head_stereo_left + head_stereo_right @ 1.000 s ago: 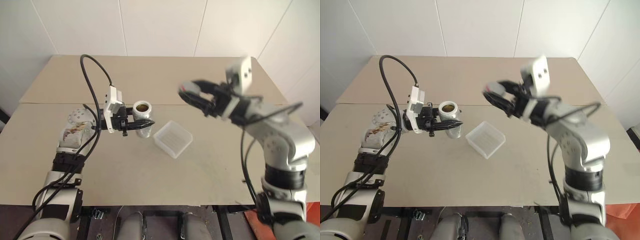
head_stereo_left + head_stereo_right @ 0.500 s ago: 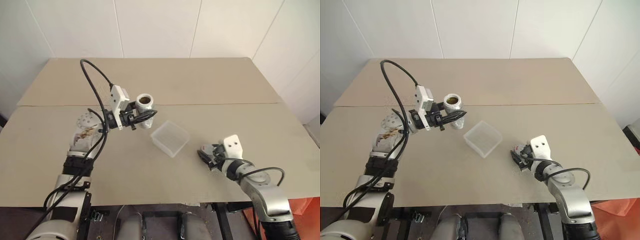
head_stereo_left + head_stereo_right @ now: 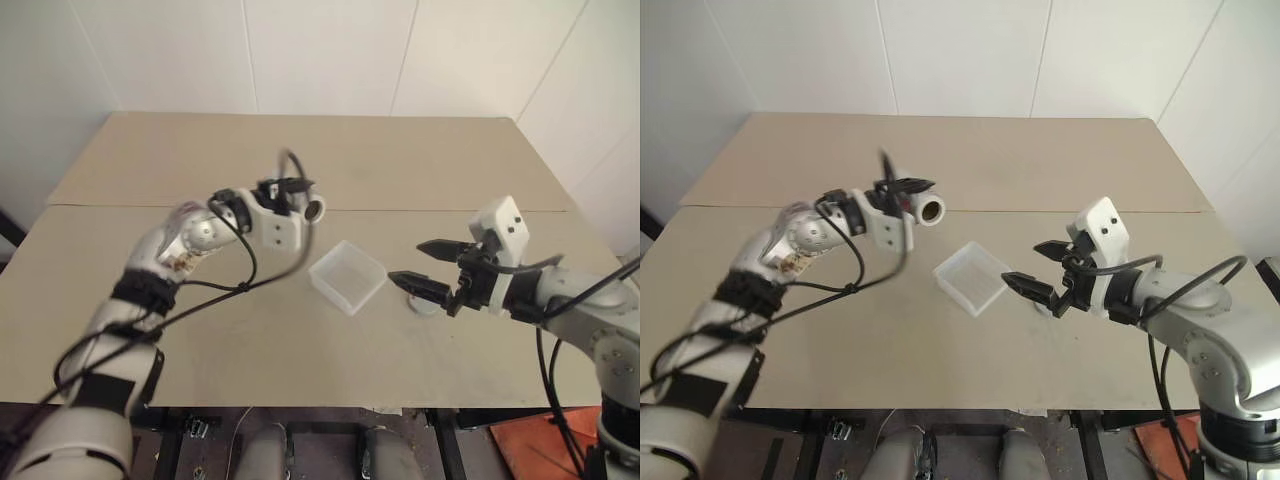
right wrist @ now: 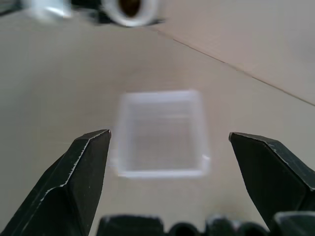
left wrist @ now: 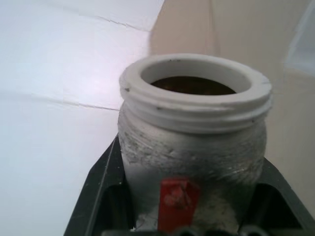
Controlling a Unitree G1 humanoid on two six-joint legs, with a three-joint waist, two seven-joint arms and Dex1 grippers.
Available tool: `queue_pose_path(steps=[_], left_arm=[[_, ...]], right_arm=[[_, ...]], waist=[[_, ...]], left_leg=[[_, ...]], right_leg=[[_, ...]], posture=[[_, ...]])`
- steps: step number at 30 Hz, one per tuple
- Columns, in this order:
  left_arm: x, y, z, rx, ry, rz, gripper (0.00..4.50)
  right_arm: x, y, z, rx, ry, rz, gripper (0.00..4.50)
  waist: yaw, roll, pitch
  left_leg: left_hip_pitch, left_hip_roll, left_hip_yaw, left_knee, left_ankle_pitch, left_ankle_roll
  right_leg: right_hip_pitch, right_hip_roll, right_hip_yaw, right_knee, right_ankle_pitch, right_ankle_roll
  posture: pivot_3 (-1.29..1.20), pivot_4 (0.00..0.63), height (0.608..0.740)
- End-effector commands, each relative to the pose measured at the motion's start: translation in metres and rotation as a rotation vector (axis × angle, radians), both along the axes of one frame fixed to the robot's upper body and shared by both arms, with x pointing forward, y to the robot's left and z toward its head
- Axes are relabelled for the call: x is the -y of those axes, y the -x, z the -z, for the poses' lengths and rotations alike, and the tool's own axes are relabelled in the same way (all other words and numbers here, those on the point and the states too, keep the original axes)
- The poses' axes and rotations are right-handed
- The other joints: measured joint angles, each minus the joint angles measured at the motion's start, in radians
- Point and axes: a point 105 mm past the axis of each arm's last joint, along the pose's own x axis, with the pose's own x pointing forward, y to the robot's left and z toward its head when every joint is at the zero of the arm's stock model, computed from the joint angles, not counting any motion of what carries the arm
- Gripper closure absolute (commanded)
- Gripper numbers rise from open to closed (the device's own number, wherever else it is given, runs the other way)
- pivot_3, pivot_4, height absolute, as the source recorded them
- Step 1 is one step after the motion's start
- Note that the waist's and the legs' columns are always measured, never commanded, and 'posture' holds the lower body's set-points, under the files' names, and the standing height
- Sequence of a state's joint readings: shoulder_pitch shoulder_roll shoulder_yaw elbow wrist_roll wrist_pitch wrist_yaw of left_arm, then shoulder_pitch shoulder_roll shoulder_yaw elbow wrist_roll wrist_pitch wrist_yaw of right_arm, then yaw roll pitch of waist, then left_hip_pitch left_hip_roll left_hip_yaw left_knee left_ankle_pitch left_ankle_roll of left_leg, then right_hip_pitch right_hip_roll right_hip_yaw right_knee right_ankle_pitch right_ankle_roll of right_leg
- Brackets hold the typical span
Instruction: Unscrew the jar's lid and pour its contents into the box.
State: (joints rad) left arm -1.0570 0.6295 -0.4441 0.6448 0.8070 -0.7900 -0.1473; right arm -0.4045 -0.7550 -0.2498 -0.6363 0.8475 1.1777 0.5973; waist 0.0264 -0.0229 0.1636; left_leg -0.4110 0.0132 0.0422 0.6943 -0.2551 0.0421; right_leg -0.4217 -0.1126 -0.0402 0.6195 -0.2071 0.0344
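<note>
Jar (image 5: 193,147), silvery, rough, probably red-labelled (writing unreadable), clamped in left gripper (image 3: 290,192); right gripper (image 3: 428,266) spread wide toward translucent ribbed box (image 4: 160,132).

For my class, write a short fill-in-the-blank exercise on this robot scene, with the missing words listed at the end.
1. The left gripper is shut on the ______.
2. The right gripper's fingers stand ______, holding nothing.
3. The lid lies on the ______, under the right gripper.
4. The jar, held above the table, has its open mouth tipped toward the ______.

Missing words: jar; open; table; box
</note>
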Motion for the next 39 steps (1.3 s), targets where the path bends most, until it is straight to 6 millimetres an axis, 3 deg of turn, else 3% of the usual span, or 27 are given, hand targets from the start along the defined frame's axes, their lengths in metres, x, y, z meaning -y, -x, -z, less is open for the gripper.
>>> queue_pose_path(steps=[1, 10, 17, 22, 25, 27, 32, 35, 37, 39], left_arm=[[0.024, 0.006, -0.009, 0.343, -0.166, 0.171, 2.54], [0.074, 0.02, 0.021, 0.543, -0.336, 0.398, 2.54], [0.078, 0.009, 0.009, 0.642, -0.346, 0.329, 2.54], [0.078, 0.012, 0.011, 0.633, -0.315, 0.345, 2.54], [0.074, 0.011, 0.012, 0.436, -0.144, 0.281, 2.54], [0.065, 0.003, 0.012, 0.186, 0.032, 0.163, 2.54], [0.043, -0.016, -0.009, -0.539, 0.697, -0.055, 2.54], [0.026, -0.027, -0.015, -0.803, 0.992, -0.161, 2.54], [0.017, -0.025, -0.014, -0.932, 1.134, -0.179, 2.54], [0.014, -0.013, -0.008, -0.967, 1.048, -0.184, 2.54]], right_arm=[[-0.003, 0.002, -0.007, -0.007, 0.02, -0.043, 0.02], [-0.008, -0.006, -0.024, 0.049, 0.007, -0.054, 0.02], [-0.01, -0.002, -0.035, 0.089, -0.038, -0.043, 0.02], [-0.01, -0.001, -0.032, 0.085, -0.05, -0.036, 0.02], [-0.011, 0.0, -0.028, 0.088, -0.045, -0.032, 0.02], [-0.01, 0.0, -0.027, 0.1, -0.044, -0.03, 0.02], [-0.007, -0.003, -0.028, 0.129, -0.062, -0.005, 0.02], [-0.007, -0.005, -0.028, 0.133, -0.082, 0.001, 0.02], [-0.008, -0.005, -0.029, 0.137, -0.097, 0.001, 0.02], [-0.01, -0.005, -0.029, 0.138, -0.106, 0.0, 0.02]], waist=[[0.009, 0.0, 0.0], [0.011, 0.0, 0.0], [0.01, 0.0, 0.0], [0.01, 0.0, 0.0], [0.011, 0.0, 0.0], [0.009, 0.0, 0.0], [-0.004, 0.0, 0.0], [-0.012, 0.0, 0.0], [-0.017, 0.0, 0.0], [-0.023, 0.0, 0.0]], left_leg=[[-0.002, 0.0, 0.0, 0.0, 0.0, 0.001], [-0.012, 0.0, 0.012, 0.002, -0.002, 0.003], [-0.011, 0.001, 0.013, 0.003, -0.002, 0.003], [-0.012, 0.0, 0.013, 0.003, -0.002, 0.003], [-0.012, 0.0, 0.013, 0.003, -0.002, 0.003], [-0.011, 0.001, 0.013, 0.004, -0.002, 0.003], [-0.011, 0.002, 0.012, 0.006, -0.002, 0.003], [-0.012, 0.002, 0.009, 0.01, -0.002, 0.004], [-0.01, 0.001, 0.005, 0.011, -0.002, 0.004], [-0.008, 0.001, 0.004, 0.01, -0.002, 0.004]], right_leg=[[0.0, 0.0, 0.0, -0.002, 0.001, 0.001], [-0.007, 0.0, -0.001, -0.004, 0.003, 0.005], [-0.007, 0.0, -0.001, -0.001, 0.003, 0.005], [-0.007, -0.001, -0.001, -0.001, 0.003, 0.005], [-0.007, -0.001, -0.001, -0.001, 0.003, 0.005], [-0.007, -0.001, 0.0, -0.001, 0.003, 0.005], [-0.008, -0.002, 0.0, 0.003, 0.003, 0.005], [-0.007, -0.002, 0.0, 0.004, 0.003, 0.005], [-0.005, -0.001, 0.001, 0.005, 0.003, 0.005], [-0.003, -0.001, 0.001, 0.005, 0.003, 0.005]], posture=[[0.0, 0.15, 0.74], [0.0, 0.15, 0.74], [0.0, 0.15, 0.74], [0.0, 0.15, 0.74], [0.0, 0.15, 0.74], [0.0, 0.15, 0.74], [0.0, 0.15, 0.74], [0.0, 0.15, 0.74], [0.0, 0.15, 0.74], [0.0, 0.15, 0.74]])
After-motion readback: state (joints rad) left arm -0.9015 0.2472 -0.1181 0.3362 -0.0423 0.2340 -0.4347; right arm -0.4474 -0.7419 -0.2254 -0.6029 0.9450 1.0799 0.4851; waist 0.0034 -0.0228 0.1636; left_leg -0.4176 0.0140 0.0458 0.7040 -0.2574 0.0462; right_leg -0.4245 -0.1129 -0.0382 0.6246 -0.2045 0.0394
